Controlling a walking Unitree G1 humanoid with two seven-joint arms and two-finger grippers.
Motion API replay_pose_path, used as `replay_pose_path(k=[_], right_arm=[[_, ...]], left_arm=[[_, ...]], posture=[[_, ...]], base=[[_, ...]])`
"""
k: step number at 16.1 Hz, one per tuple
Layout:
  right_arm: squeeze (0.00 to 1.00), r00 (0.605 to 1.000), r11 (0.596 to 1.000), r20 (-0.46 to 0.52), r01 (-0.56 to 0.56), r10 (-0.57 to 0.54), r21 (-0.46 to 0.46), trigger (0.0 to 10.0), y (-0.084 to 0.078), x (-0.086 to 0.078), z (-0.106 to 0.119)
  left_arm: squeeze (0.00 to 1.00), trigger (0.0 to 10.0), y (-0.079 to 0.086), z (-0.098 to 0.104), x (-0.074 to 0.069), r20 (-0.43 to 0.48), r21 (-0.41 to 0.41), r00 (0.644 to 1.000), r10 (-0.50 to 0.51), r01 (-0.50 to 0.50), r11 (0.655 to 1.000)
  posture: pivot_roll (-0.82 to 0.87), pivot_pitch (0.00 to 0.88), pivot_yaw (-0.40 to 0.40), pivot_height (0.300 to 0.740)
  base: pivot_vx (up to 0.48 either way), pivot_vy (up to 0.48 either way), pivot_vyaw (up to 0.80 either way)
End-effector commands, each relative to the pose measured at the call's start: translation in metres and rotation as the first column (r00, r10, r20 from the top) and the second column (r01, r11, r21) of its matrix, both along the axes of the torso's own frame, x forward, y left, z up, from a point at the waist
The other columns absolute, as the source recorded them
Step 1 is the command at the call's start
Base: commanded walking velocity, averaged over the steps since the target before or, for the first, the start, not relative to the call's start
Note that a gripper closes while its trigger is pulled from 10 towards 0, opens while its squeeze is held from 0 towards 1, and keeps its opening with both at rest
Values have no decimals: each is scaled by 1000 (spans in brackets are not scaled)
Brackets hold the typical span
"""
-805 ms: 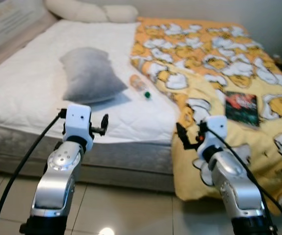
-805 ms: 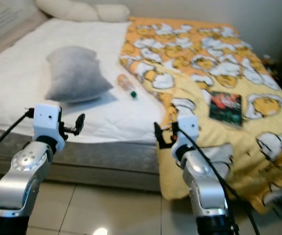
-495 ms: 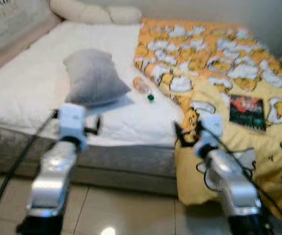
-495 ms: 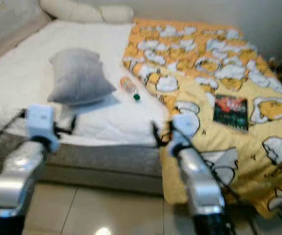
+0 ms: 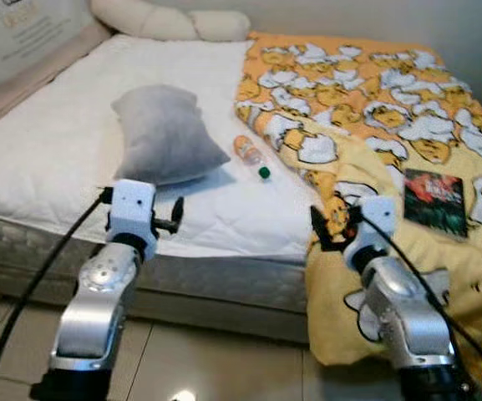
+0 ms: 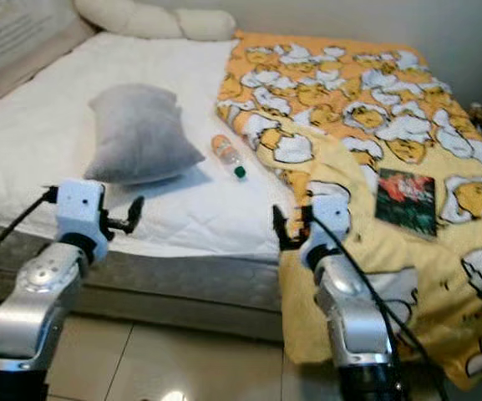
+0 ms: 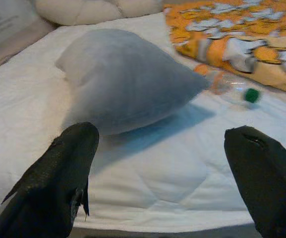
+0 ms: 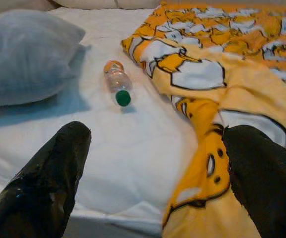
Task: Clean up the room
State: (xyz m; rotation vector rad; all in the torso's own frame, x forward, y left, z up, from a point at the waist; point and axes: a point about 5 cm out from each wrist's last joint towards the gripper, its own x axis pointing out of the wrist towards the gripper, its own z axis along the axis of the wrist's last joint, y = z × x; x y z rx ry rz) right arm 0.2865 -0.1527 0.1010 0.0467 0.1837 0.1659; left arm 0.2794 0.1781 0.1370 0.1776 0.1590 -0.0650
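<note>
Head views: a plastic bottle (image 5: 251, 156) lies mid-bed on the white sheet, between a grey pillow (image 5: 165, 134) and the yellow blanket (image 5: 366, 100); a book (image 5: 434, 190) rests on the blanket near the bed's right edge. Left wrist view: left claw (image 7: 165, 163), its 2 fingers apart, facing the pillow. Right wrist view: right claw (image 8: 157, 168), fingers apart, facing the bottle.

A grey pillow (image 5: 167, 134) lies on the white quilted bed (image 5: 65, 142). The blanket (image 5: 374, 109) is yellow-orange with white cartoon figures. The clear bottle (image 5: 250, 156) has a green cap; black fingers (image 7: 58, 183).
</note>
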Motion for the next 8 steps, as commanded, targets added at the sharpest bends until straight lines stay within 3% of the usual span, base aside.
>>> replay_pose_path(k=[1,8], right_arm=[[0,999,1000,23,-30,30,1,10000,8,1,4],[0,999,999,25,-34,35,-26,10000,10,2,3]], left_arm=[[0,10000,2,3,0,11,6,1000,5,-5,1000],[0,10000,3,4,1,13,5,1000,7,-7,1000]], posture=[[-124,0,-5,740],[-121,0,-2,740]], base=[[300,0,0],[303,0,0]])
